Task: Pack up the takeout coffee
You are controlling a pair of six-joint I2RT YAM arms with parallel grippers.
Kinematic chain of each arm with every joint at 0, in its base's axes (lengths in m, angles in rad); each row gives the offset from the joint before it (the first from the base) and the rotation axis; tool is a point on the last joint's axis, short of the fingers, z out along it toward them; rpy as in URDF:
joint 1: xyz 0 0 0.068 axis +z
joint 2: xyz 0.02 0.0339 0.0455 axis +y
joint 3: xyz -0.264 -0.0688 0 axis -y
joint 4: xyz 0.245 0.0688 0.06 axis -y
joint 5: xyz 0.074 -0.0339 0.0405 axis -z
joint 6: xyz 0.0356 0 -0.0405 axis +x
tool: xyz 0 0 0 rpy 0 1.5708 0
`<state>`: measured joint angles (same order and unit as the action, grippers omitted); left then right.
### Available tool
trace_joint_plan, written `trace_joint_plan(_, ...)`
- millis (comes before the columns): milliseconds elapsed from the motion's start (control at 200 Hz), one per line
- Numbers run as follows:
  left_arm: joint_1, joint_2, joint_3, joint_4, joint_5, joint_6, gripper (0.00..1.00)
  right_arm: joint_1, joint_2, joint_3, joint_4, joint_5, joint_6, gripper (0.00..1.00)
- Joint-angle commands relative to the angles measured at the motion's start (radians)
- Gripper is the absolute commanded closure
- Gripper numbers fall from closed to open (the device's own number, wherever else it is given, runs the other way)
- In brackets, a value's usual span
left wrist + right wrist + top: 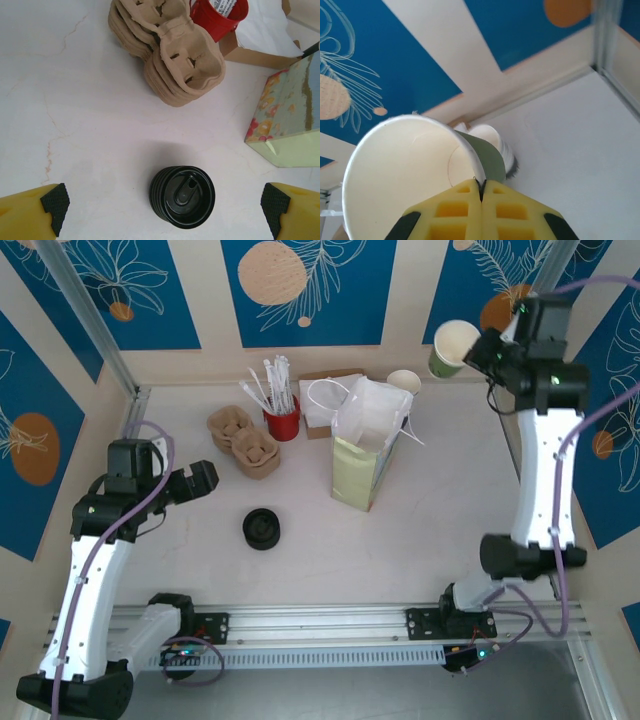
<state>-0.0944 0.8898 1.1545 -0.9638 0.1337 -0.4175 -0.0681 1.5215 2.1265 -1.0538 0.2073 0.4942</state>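
- two arms over a white tabletop point(430, 520); a pale green paper bag point(358, 472) stands mid-table, cardboard cup carriers point(243, 443) to its left.
- right gripper point(480, 348), jaws clenched on the rim of the takeout coffee point(455, 347), holds it tilted at the far right.
- left gripper point(198, 480), jaws released wide, hangs just left of stacked black lids point(262, 529).

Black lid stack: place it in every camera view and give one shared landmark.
Top external: black lid stack on the table, left of centre.
Left wrist: the stack sits at bottom centre.
Right wrist: looks at the right gripper pinching a green paper cup.
Shared landmark: pulp cup carriers, just beyond the lids.
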Motion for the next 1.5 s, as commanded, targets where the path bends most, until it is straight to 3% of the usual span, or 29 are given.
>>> trace_joint_plan(0, -0.004, -0.02, -0.019, 0.023, 0.049, -0.027, 0.01, -0.05, -0.154, -0.264, 0.014, 0.015, 0.058, 1.0)
trace_joint_plan(240, -0.028, -0.003, -0.082, 0.063, 0.067, -0.041, 0.02, -0.11, -0.503, -0.837, 0.164, -0.069, 0.155, 1.0)
trace_joint_plan(395, -0.054, 0.009, -0.104, 0.077, 0.045, -0.053, 0.02, -0.091, -0.605, -1.015, 0.139, -0.102, 0.172, 1.0)
trace_joint_plan(585, -0.111, 0.015, -0.152, 0.111, 0.007, -0.085, 0.02, 0.007, -0.707, -1.179, 0.105, -0.042, 0.182, 1.0)
trace_joint_plan(745, -0.184, 0.041, -0.189, 0.115, -0.048, -0.118, 0.02, 0.16, -0.742, -1.229, 0.089, -0.023, 0.175, 1.0)
trace_joint_plan(950, -0.288, 0.078, -0.239, 0.14, -0.091, -0.159, 0.03, 0.439, -0.773, -1.298, 0.113, 0.01, 0.219, 1.0)
trace_joint_plan(1175, -0.339, 0.112, -0.318, 0.196, -0.097, -0.202, 0.03, 0.771, -0.784, -1.357, 0.186, 0.173, 0.342, 1.0)
trace_joint_plan(1495, -0.355, 0.119, -0.433, 0.318, -0.101, -0.227, 0.07, 0.977, -0.626, -1.389, 0.384, 0.245, 0.423, 0.98)
